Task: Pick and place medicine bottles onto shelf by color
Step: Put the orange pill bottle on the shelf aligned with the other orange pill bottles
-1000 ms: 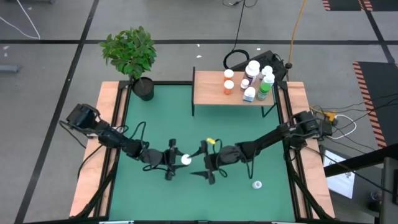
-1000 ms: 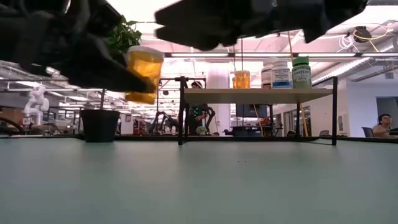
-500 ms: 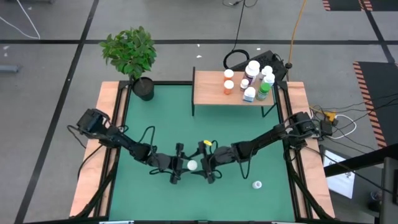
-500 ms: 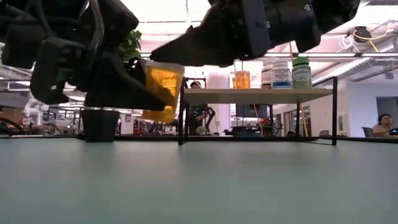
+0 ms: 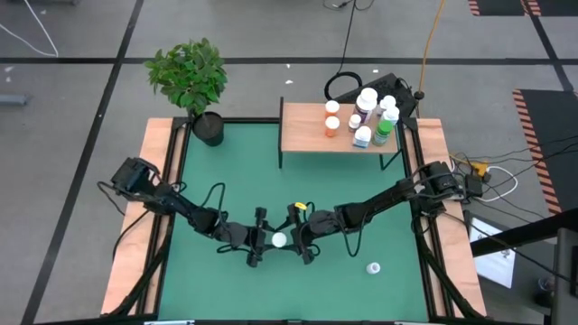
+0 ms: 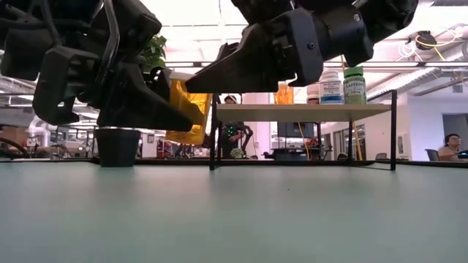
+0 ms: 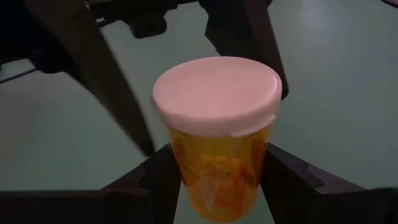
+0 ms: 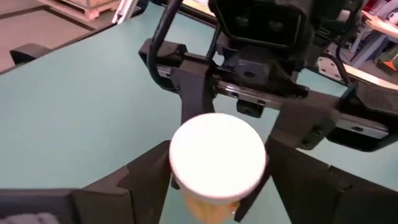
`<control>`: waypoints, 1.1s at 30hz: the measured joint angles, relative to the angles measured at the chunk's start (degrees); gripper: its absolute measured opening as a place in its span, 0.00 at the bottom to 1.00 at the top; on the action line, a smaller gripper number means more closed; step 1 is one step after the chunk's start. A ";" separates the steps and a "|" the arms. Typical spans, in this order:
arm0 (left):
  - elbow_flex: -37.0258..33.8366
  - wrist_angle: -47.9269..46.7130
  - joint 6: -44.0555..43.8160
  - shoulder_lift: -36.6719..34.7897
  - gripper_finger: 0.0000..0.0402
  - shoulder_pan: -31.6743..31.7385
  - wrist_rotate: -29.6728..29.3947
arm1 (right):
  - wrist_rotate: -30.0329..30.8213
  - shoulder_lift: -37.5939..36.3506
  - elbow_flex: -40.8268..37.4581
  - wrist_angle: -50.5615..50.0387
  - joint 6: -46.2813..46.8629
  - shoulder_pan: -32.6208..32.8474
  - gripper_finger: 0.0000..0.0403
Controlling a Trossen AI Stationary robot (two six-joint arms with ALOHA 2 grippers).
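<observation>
An amber bottle with a white cap (image 5: 278, 239) hangs in mid-air over the near middle of the green table. My left gripper (image 5: 266, 239) is shut on it, as the left wrist view (image 7: 217, 193) shows. My right gripper (image 5: 293, 240) faces it from the table's right. It is open, with one finger close on either side of the cap (image 8: 217, 155). The shelf (image 5: 307, 135) stands at the far edge on thin black legs. It carries several bottles (image 5: 366, 117). My left gripper pinches the bottle's amber body (image 7: 186, 168) below the cap between its two fingers. It comes about level from the table's left. The bottle is lifted clear of the table and tilted (image 6: 189, 109). My right gripper's fingers (image 8: 149, 177) flank the cap; I cannot tell whether they touch it.
A white bottle (image 5: 373, 268) lies on the table near the right front. A potted plant (image 5: 194, 77) stands at the far left corner. Wooden rails (image 5: 153, 199) edge the table's sides. A person (image 6: 447, 146) sits in the room far behind.
My left gripper has carried the amber bottle toward the table's right and near edge. My right gripper has come down until its fingers stand around the cap. The bottle has tipped from nearly upright to tilted and stays clear of the table.
</observation>
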 joint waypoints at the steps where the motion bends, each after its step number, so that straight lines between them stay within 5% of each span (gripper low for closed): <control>1: 0.00 0.00 -0.01 0.00 0.47 0.00 -0.01 | 0.00 0.00 0.00 -0.01 0.00 -0.03 0.61; 8: -0.02 0.33 -3.57 0.00 0.51 0.23 -0.41 | 0.00 0.00 0.00 0.13 0.70 -0.21 0.50; 18: -0.02 1.17 -12.92 -0.08 0.81 0.98 -0.65 | -2.50 -5.11 -0.02 -4.86 4.09 -0.43 0.53; 24: -0.02 1.80 -12.47 -0.04 0.87 1.71 -1.23 | 11.09 -15.86 -0.04 -21.37 5.37 -0.49 0.51; 29: -0.02 2.18 -18.50 -0.04 0.87 4.93 -7.31 | 26.40 -27.07 -0.04 -29.48 4.94 -2.61 0.52; 33: -0.02 -0.35 -26.90 -0.04 0.87 7.09 -7.63 | 29.11 -34.88 0.02 -32.94 5.46 -10.09 0.52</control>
